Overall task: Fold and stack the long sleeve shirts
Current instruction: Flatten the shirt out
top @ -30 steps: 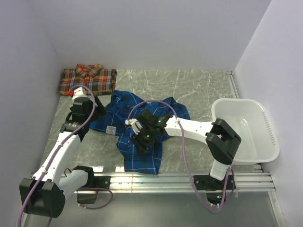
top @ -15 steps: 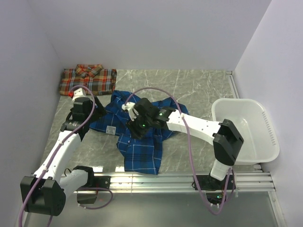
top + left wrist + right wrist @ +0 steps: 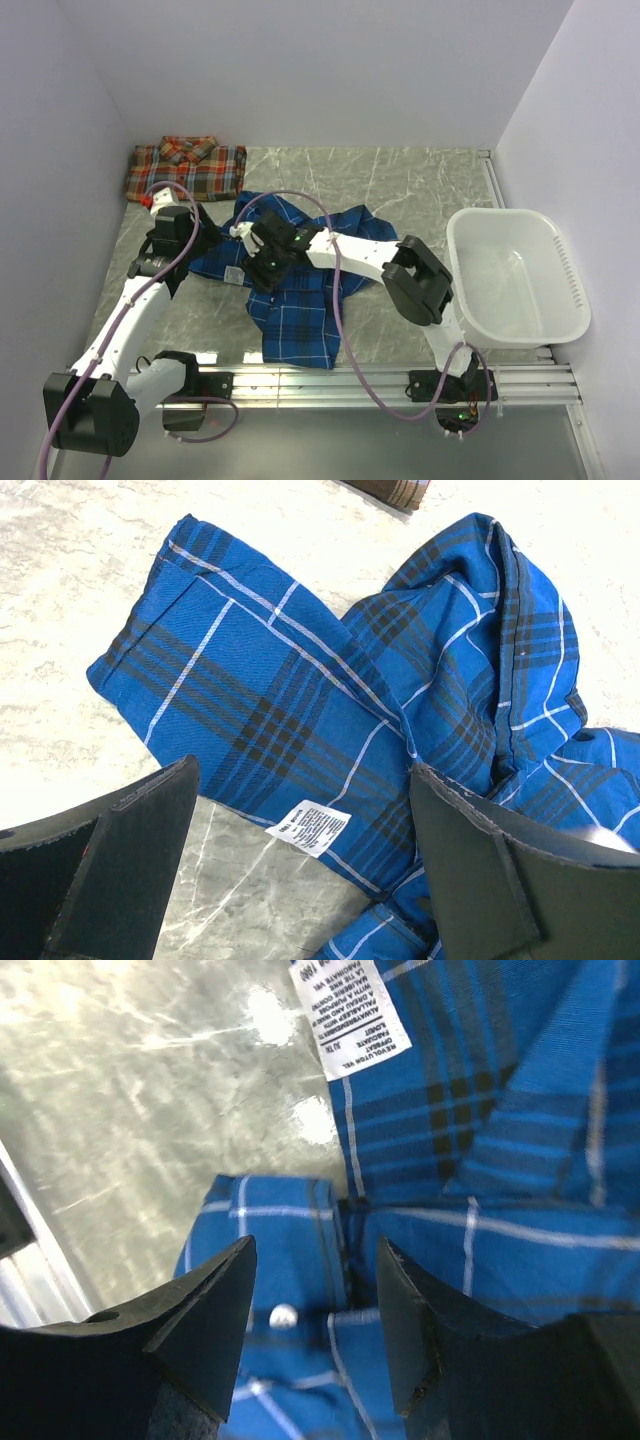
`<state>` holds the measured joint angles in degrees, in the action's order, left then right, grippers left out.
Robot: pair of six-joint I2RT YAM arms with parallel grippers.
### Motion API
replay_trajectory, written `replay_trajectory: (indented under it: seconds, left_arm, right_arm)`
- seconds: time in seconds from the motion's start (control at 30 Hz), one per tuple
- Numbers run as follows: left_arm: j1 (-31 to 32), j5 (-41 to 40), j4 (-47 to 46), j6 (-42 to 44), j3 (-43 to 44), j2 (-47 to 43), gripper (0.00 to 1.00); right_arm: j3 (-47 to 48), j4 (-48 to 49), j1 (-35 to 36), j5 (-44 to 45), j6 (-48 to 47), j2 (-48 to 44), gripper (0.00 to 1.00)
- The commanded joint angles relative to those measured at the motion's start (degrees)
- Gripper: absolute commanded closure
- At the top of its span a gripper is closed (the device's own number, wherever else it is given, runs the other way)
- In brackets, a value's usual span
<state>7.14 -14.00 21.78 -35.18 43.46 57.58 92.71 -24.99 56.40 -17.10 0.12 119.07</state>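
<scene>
The blue shirt [image 3: 250, 710] is matt woven cloth, the table [image 3: 400, 180] polished stone-look, the basket [image 3: 570, 268] smooth plastic.

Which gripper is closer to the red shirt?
Left. The left gripper hangs near the red shirt, over the left edge of the blue shirt; the right gripper is farther, over its middle.

The only writing in view was on a small white care label [image 3: 350, 1005] sewn to the blue plaid shirt [image 3: 300, 700], toward the shirt's left side, where the cloth met the bench [image 3: 120, 1080]. The label carried several short lines of dark print, upside down in the right wrist view and too small and blurred to read.
</scene>
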Motion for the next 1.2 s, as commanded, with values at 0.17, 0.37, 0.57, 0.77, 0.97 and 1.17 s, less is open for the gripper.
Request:
replay_trajectory:
  seconds: [0.17,0.37,0.57,0.77,0.97,1.17]
  left_arm:
    - [-0.37,-0.59,-0.69,-0.33,0.13,-0.98,0.07]
    - [-0.28,-0.15,-0.78,-0.42,0.22,-0.89,0.07]
    - [-0.28,0.11,-0.86,-0.42,0.13,-0.72,0.07]
    - [-0.28,0.2,-0.78,-0.5,0.13,-0.72,0.07]
    - [-0.28,0.2,-0.77,-0.5,0.04,-0.89,0.07]
    - [-0.37,0.38,-0.77,-0.59,-0.13,-1.16,0.07]
  right_arm:
    - [6.78,-2.16,1.69,-4.42,-2.05,5.47,0.41]
    - [8.63,-5.58,3.19,-7.33,-5.04,7.58,0.63]
    - [7.84,-5.68,3.19,-3.03,-6.09,3.73,1.0]
    - [8.98,-6.21,1.88,9.51,-8.03,-5.76,1.0]
    - [8.63,-2.62,-0.93,22.18,-11.1,-15.96,1.0]
    - [9.86,1.34,-5.51,33.8,-12.86,-22.38,1.0]
